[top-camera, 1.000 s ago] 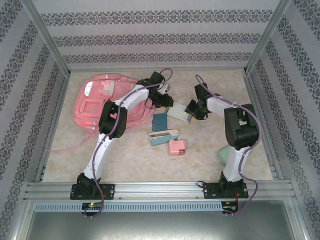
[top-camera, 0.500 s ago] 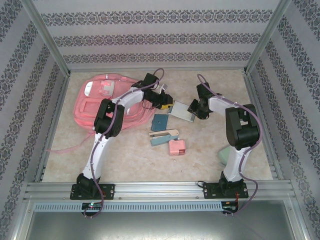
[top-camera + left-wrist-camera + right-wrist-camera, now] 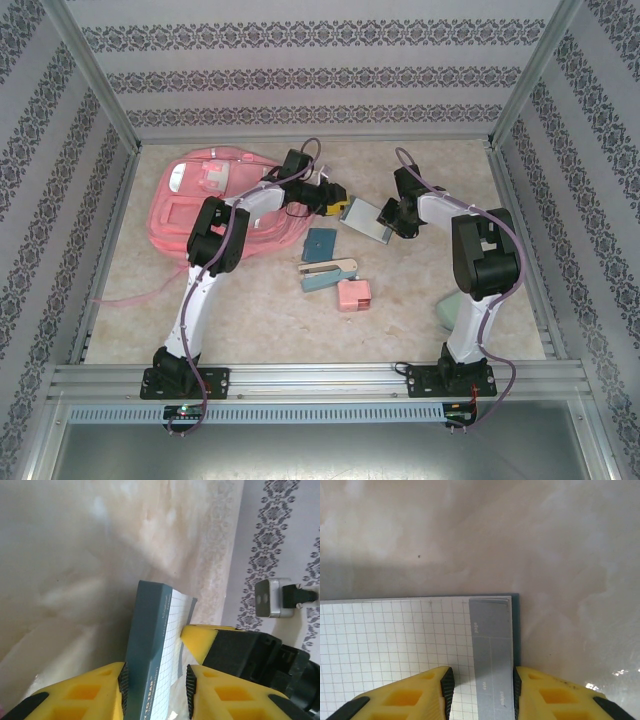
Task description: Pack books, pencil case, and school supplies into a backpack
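Since a second ago we see the left arm's elbow fold in toward the backpack side and the load creep slightly farther away. Left gripper (image 3: 156, 678) and right gripper (image 3: 482, 680) are both part open at the thin flat navy book with a white grid-ruled face (image 3: 364, 220), one per end, apparently just off the beige table (image 3: 260, 310). We judge it light, a bit bendy, with a slick cover, so pinch deep at opposite edges. Long axis runs gripper to gripper, left end near the big pink fabric backpack (image 3: 190, 215).

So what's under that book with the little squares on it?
Just beige table shows around the book. The spot directly beneath is covered by the book itself.
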### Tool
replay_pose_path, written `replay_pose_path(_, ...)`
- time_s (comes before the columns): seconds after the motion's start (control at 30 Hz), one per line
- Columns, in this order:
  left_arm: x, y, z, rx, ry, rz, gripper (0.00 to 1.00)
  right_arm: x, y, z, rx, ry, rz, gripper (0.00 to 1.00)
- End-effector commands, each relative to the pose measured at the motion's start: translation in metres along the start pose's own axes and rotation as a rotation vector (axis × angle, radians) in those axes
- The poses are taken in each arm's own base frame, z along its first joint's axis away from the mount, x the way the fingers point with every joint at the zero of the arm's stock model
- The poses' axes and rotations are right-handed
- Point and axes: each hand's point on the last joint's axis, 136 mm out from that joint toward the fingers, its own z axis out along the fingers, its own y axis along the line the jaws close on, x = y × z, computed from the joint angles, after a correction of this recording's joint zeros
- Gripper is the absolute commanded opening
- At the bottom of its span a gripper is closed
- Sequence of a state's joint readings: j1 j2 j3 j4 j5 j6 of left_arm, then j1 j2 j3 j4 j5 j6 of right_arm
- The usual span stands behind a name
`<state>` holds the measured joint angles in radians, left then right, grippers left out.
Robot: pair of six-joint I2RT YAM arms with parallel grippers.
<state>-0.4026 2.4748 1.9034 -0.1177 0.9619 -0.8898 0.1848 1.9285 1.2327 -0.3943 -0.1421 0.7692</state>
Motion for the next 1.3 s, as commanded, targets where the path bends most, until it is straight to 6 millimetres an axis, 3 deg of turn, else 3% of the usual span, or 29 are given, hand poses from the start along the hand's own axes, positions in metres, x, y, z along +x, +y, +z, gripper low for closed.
replay_pose_path(0.0, 0.032, -0.040, 0.018, 0.061, 0.098, 0.096, 0.38, 0.012, 0.036, -0.005, -0.132, 0.045, -0.038, 0.39)
replay_pose_path(0.1, 0.039, -0.019, 0.013, -0.147, 0.110, 0.169, 0.39, 0.012, 0.037, -0.006, -0.134, 0.044, -0.038, 0.39)
replay_pose_path(0.2, 0.046, -0.039, 0.019, -0.012, 0.149, 0.143, 0.37, 0.012, 0.036, -0.006, -0.133, 0.045, -0.038, 0.39)
replay_pose_path(0.4, 0.038, -0.073, 0.016, 0.187, 0.113, 0.112, 0.36, 0.012, 0.037, -0.008, -0.133, 0.040, -0.037, 0.39)
replay_pose_path(0.57, 0.029, -0.072, 0.009, 0.198, 0.088, 0.103, 0.36, 0.013, 0.036, -0.009, -0.134, 0.041, -0.036, 0.39)
replay_pose_path(0.73, 0.008, -0.088, -0.001, 0.392, 0.009, 0.028, 0.35, 0.013, 0.037, -0.009, -0.135, 0.040, -0.037, 0.39)
replay_pose_path(0.87, 0.010, -0.073, 0.004, 0.326, 0.008, 0.028, 0.33, 0.013, 0.037, -0.009, -0.136, 0.041, -0.039, 0.39)
replay_pose_path(1.03, 0.034, -0.045, 0.014, 0.051, 0.063, 0.131, 0.36, 0.011, 0.037, -0.010, -0.138, 0.040, -0.040, 0.39)
replay_pose_path(1.17, 0.058, -0.039, 0.023, -0.044, 0.145, 0.209, 0.26, 0.009, 0.039, -0.010, -0.144, 0.038, -0.041, 0.39)
replay_pose_path(1.27, 0.065, -0.027, 0.020, -0.137, 0.155, 0.267, 0.34, 0.009, 0.041, -0.010, -0.144, 0.038, -0.043, 0.39)
